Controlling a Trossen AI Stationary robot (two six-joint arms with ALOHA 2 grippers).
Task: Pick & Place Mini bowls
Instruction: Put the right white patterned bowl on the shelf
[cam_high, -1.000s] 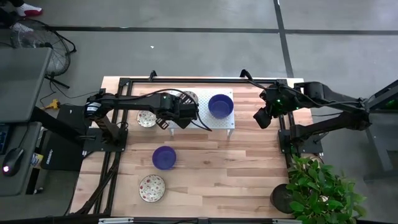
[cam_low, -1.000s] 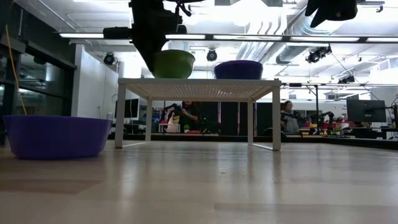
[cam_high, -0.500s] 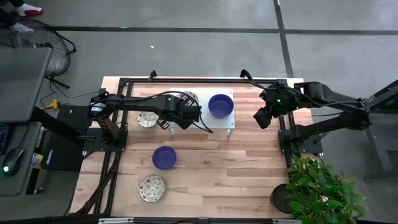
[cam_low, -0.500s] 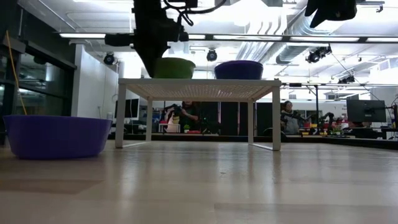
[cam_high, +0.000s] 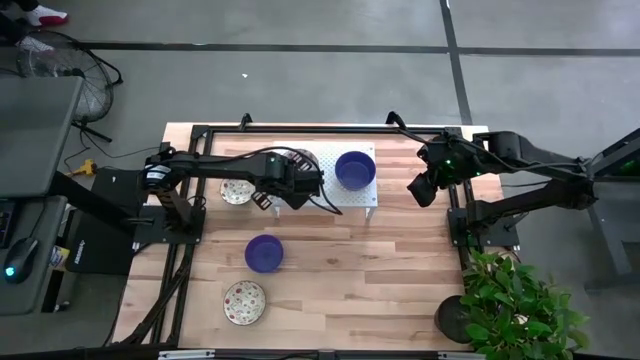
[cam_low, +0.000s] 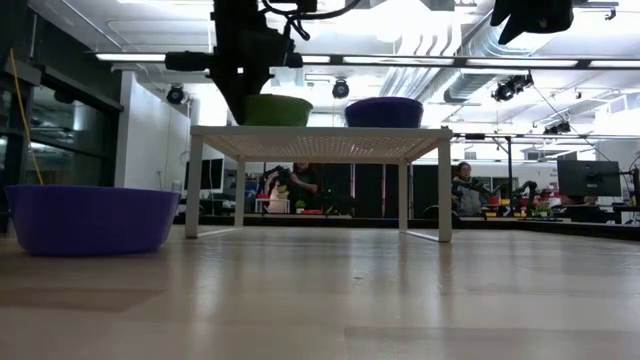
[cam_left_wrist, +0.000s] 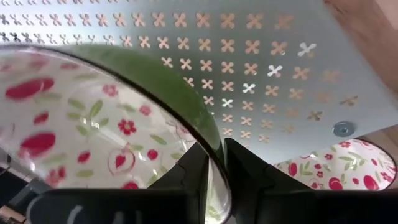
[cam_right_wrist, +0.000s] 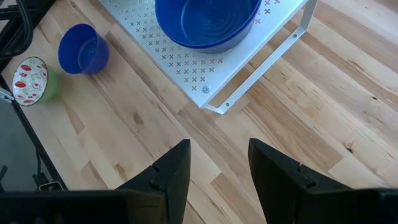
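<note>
A mini bowl (cam_left_wrist: 93, 124), green outside and cream with a red pattern inside, sits on its base on the white perforated rack (cam_high: 345, 197), beside a blue mini bowl (cam_high: 354, 170). My left gripper (cam_left_wrist: 214, 168) is over the patterned bowl's rim, slightly open, one finger inside and one outside. On the table lie another blue mini bowl (cam_high: 263, 253) and two patterned ones (cam_high: 236, 191) (cam_high: 244, 302). My right gripper (cam_right_wrist: 217, 168) hangs open off the rack's right end, with nothing between its fingers. My left gripper straddles the patterned bowl's rim (cam_left_wrist: 214, 140), coming from above at a slant. A thin slit shows between the inner finger (cam_left_wrist: 193, 174) and the wall. Whether the outer finger (cam_left_wrist: 249, 168) touches the wall, I cannot tell. The bowl (cam_low: 280, 110) stands level on the rack (cam_low: 320, 135).
The rack stands on thin legs at the table's far middle, with bare wood in front of it and to the right. A potted plant (cam_high: 510, 300) stands at the near right corner. Black frame rails run along the table's left and far edges.
The patterned bowl has come down in my left gripper and now sits level on the rack's top, where a second ago it stood higher.
</note>
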